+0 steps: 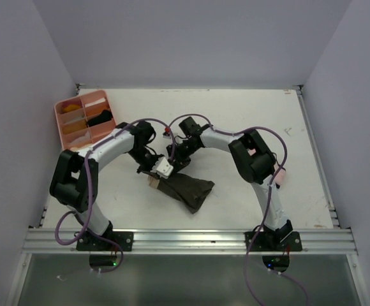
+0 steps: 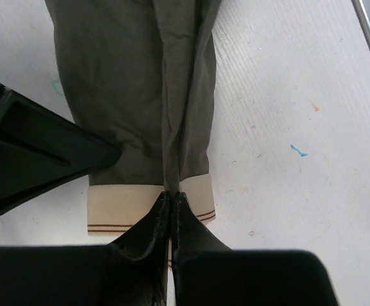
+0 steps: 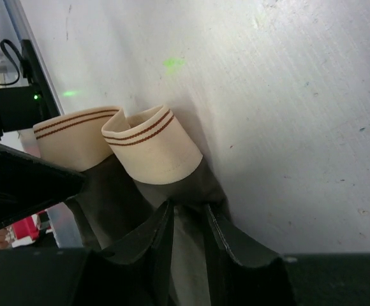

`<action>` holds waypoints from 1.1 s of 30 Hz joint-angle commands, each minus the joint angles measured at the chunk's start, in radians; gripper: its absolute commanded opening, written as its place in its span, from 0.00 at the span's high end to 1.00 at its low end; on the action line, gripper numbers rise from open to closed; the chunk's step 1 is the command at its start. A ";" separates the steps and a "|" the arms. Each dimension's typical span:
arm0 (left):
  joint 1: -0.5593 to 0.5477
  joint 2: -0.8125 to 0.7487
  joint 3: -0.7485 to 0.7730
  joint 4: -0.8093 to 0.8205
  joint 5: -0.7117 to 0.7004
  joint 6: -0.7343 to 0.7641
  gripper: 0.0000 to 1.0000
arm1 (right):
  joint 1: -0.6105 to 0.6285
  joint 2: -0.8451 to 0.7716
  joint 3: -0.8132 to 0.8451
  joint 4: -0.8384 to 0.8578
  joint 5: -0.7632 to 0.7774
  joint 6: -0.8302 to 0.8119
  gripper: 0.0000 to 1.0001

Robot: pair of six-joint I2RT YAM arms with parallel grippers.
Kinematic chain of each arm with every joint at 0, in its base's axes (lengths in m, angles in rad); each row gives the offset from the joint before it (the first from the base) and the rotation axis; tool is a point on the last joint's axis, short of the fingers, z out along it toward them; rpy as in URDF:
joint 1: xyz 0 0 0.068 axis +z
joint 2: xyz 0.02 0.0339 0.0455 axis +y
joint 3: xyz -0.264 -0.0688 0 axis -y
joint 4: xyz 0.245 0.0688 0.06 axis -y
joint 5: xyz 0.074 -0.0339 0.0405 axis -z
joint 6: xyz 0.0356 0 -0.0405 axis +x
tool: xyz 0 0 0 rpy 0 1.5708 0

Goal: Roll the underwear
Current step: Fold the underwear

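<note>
The dark olive-brown underwear (image 1: 190,190) lies on the white table in front of both arms, its cream waistband (image 1: 154,182) at the left end. My left gripper (image 1: 150,168) is shut on the striped waistband edge (image 2: 118,207); in the left wrist view its jaws (image 2: 172,199) meet on a fold of the olive cloth (image 2: 121,89). My right gripper (image 1: 173,162) sits close beside it. In the right wrist view its part-open jaws (image 3: 188,213) straddle olive cloth just below the curled-up waistband (image 3: 150,153). A bit of pale pink cloth (image 1: 279,173) shows behind the right arm.
The pink compartment tray (image 1: 85,119) stands at the back left with small items inside. The right gripper's finger (image 2: 38,153) crosses the left wrist view. A metal rail (image 1: 185,241) runs along the near table edge. Walls enclose three sides.
</note>
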 commanded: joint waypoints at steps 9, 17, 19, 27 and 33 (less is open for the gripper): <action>0.018 0.072 0.146 -0.033 0.012 -0.005 1.00 | 0.006 -0.005 -0.026 -0.020 0.018 -0.077 0.71; 0.021 0.120 0.143 0.040 0.001 -0.027 1.00 | 0.006 -0.002 -0.035 -0.021 0.001 -0.083 0.71; 0.019 0.128 0.134 0.077 0.006 -0.039 1.00 | 0.006 -0.004 -0.037 -0.020 -0.007 -0.085 0.71; 0.024 0.129 0.097 0.212 0.000 -0.083 1.00 | 0.006 0.012 -0.025 -0.044 -0.025 -0.098 0.71; 0.024 0.196 0.082 0.260 -0.045 -0.145 1.00 | 0.004 0.024 -0.014 -0.063 -0.038 -0.103 0.71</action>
